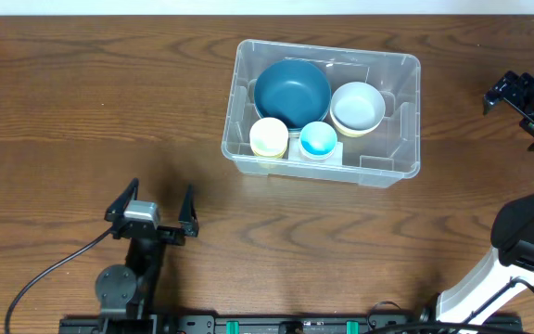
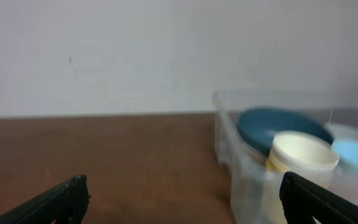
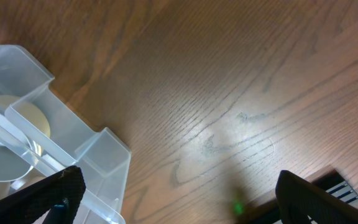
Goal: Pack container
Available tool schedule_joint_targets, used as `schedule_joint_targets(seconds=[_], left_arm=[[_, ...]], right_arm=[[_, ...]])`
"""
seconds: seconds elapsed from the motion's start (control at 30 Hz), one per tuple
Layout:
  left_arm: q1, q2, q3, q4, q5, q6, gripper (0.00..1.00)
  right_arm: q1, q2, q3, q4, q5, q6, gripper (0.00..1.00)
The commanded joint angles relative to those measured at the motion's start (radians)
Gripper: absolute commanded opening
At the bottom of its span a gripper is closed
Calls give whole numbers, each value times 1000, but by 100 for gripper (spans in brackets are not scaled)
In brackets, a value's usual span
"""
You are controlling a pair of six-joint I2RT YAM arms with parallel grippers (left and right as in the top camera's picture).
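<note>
With the container [image 1: 399, 148] at the far middle of the worktop [image 1: 82, 111] already holding four bowls [image 1: 292, 90], and the left tool [image 1: 153, 206] and right tool [image 3: 179, 199] both spread wide and empty, the wise finish is likely parking them well clear of its walls.

Ahead of my left fingers [image 2: 59, 198], off to the right, sit four round bowls: a big dark blue bowl [image 1: 292, 91], a white bowl [image 1: 357, 107], a small pale yellow bowl [image 1: 269, 136] and a small light blue bowl [image 1: 318, 139]. The yellow one is nearest. Under my fingers is the brown wooden table [image 1: 82, 111]. A thin black cable [image 1: 63, 260] lies behind them.
</note>
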Motion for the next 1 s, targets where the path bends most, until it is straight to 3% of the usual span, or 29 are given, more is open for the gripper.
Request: schedule_joint_targets(seconds=[0.0, 0.17, 0.97], left_arm=[[12, -9, -31, -19, 8, 28, 98], [21, -9, -31, -118, 9, 42, 98], [27, -6, -31, -117, 10, 41, 98]], right_arm=[[-2, -7, 0, -1, 4, 18, 99], [-2, -7, 0, -1, 4, 18, 99], [-2, -7, 0, -1, 4, 18, 99]])
